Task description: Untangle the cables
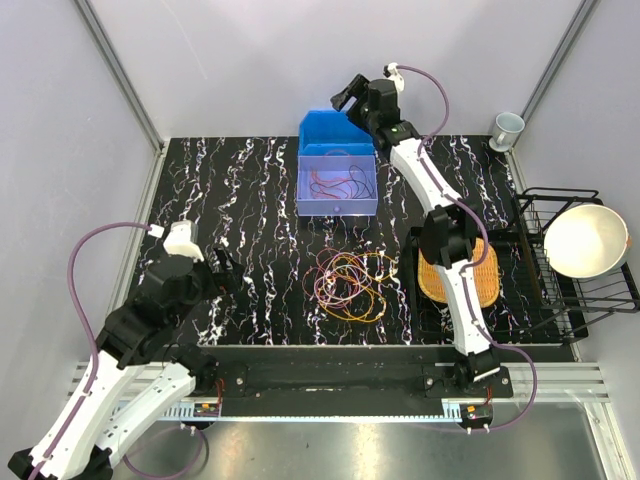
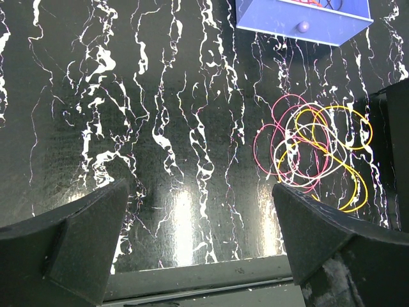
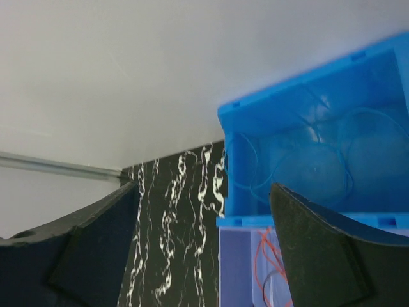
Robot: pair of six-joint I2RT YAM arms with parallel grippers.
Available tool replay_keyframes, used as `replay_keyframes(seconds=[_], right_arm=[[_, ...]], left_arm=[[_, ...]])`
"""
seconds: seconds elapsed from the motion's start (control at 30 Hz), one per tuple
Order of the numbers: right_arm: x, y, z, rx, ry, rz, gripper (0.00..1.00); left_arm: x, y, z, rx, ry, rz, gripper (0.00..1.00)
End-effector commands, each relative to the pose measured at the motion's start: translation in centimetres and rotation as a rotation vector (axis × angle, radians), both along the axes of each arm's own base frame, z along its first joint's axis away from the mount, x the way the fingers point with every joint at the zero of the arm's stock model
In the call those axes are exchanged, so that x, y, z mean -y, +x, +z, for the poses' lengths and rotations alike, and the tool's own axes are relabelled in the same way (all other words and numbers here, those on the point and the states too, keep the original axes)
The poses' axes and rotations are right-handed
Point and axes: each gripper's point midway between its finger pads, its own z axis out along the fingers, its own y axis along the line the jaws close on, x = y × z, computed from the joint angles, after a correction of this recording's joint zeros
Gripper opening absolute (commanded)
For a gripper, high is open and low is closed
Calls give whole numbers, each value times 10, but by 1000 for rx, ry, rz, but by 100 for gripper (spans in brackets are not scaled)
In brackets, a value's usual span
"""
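Left jaws are standing wide apart, gripping nothing, and I am hovering them high over the counter (image 2: 160,128). The main tangle of cables (image 2: 313,150) is lying loose on the counter ahead of them and off to their right, clear of both tips, with pink, yellow, orange and white loops crossing one another. Right jaws are also standing apart with nothing between them, and I am holding them high at the far side, facing the bin (image 3: 307,121). Thin blue loops (image 3: 348,166) are showing inside it, past the right tip. Below the bin, between the tips, the tray (image 3: 239,268) is holding a red cable (image 3: 259,256).
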Motion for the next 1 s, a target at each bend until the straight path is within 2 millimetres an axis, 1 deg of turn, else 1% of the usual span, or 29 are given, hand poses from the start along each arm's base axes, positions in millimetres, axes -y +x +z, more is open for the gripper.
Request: replay_keyframes(seconds=[0.0,0.03,0.1,0.13,0.17,0.2,0.23,0.27,0.3,0.33,0.37,0.4,0.43,0.47,0.5,0.53,0.57,0.6,0.63,0.67,0.7,0.73,0.77,0.8,0.83,0.87,0.9,0.93,0.97], right_arm=[[7,-38,52,-24,34,31,90],[10,-49,57,-36,26,35,91],[15,-61,61,-52,14,38,92],[19,-75,65,-63,5,41,92],[20,-82,67,-67,-2,46,92],[23,-91,50,-98,-43,54,92],[24,-106,69,-68,-56,59,92],[27,-115,72,-63,-84,55,92],[35,-122,54,-81,-166,36,92],[35,-139,73,-47,-184,33,93],[40,-147,73,-45,-206,20,93],[44,-157,57,-81,-232,27,93],[50,-171,71,-63,-221,26,93],[53,-181,53,-104,-237,34,93],[59,-194,62,-96,-231,36,93],[62,-201,59,-105,-236,38,93],[65,-211,39,-146,-248,50,92],[70,-222,45,-137,-240,45,92],[72,-229,41,-149,-235,47,91],[72,-239,21,-196,-231,62,91],[74,-249,25,-190,-216,69,91],[75,-255,20,-203,-210,79,90],[73,-265,3,-236,-208,111,88],[72,-272,2,-238,-198,125,88],[73,-277,-5,-252,-198,135,86],[72,-285,-20,-285,-197,154,86],[73,-289,-23,-287,-196,155,85],[69,-295,-27,-300,-185,184,85],[69,-303,-39,-326,-185,201,85]], left_arm=[[-2,7,11,53,-12,28,99],[-2,7,10,50,-11,26,99],[-2,8,9,46,-8,26,99],[-2,8,10,46,-8,26,99],[-2,8,8,42,-6,26,99],[-1,8,7,37,-5,24,99],[0,9,7,34,-5,23,99],[1,9,5,27,-3,20,99],[2,10,5,22,-4,15,99],[4,11,0,4,5,11,99],[5,12,-1,-4,7,5,99],[9,11,-2,-15,4,-15,99],[13,13,-5,-33,16,-30,98],[16,15,-5,-39,17,-43,97],[22,15,-9,-67,17,-67,96],[25,16,-11,-80,18,-81,95],[31,16,-13,-97,6,-104,95],[36,17,-19,-125,6,-111,95],[41,20,-21,-133,-16,-111,94],[48,19,-24,-151,-29,-128,93],[54,23,-28,-163,-39,-135,93],[59,24,-32,-179,-56,-131,93],[66,24,-34,-187,-61,-147,92],[74,29,-37,-194,-70,-149,92],[78,31,-39,-201,-70,-155,92],[84,32,-40,-202,-67,-168,91],[91,37,-44,-209,-61,-175,90],[96,41,-42,-205,-53,-185,89],[100,43,-43,-205,-43,-197,89]])
